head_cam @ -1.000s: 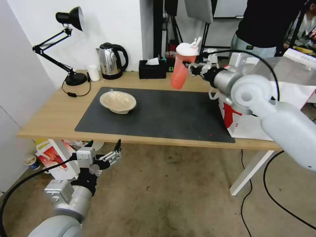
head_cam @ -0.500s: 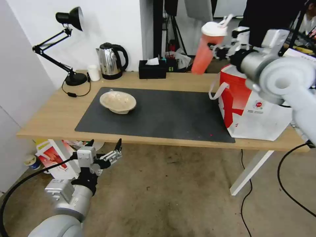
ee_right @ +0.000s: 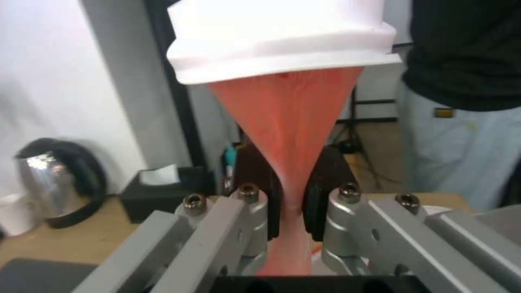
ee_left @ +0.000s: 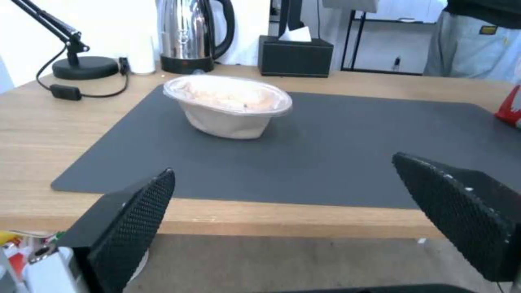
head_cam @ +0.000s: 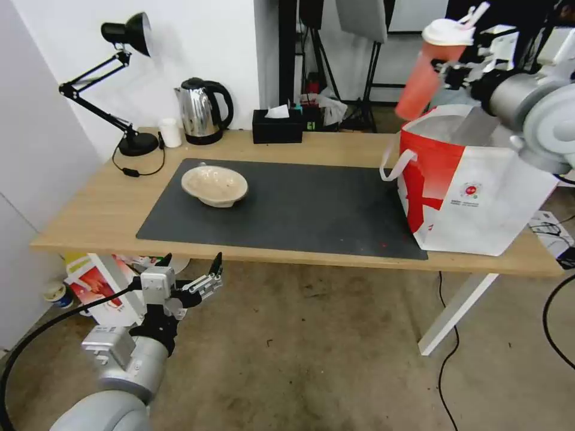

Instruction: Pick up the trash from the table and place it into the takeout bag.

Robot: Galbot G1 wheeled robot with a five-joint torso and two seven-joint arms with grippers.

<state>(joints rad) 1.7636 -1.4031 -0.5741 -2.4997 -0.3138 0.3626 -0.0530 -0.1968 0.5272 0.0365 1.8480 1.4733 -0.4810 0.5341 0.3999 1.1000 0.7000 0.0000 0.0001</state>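
Note:
My right gripper (head_cam: 460, 67) is shut on the red translucent cup (head_cam: 422, 78) with its white lid, holding it tilted in the air just above the open top of the takeout bag (head_cam: 473, 185). Seen from the right wrist, the pads (ee_right: 271, 211) squeeze the cup (ee_right: 287, 122) flat in the middle. The bag stands on the right end of the table (head_cam: 108, 209). A shallow beige bowl (head_cam: 214, 185) rests on the dark mat's left part; the left wrist view shows the bowl (ee_left: 228, 103) too. My left gripper (head_cam: 188, 272) is held open in front of the table's front edge, a little above table height.
At the back of the table stand a black desk lamp (head_cam: 123, 84), a small white cup (head_cam: 171, 132), a steel kettle (head_cam: 202, 111) and a black tissue box (head_cam: 277, 126). A smaller printed bag (head_cam: 99, 284) stands on the floor under the table. A person stands behind the table.
My right gripper has carried the red cup up and to the right, from over the mat's back edge to above the bag's opening. The left arm has stayed still.

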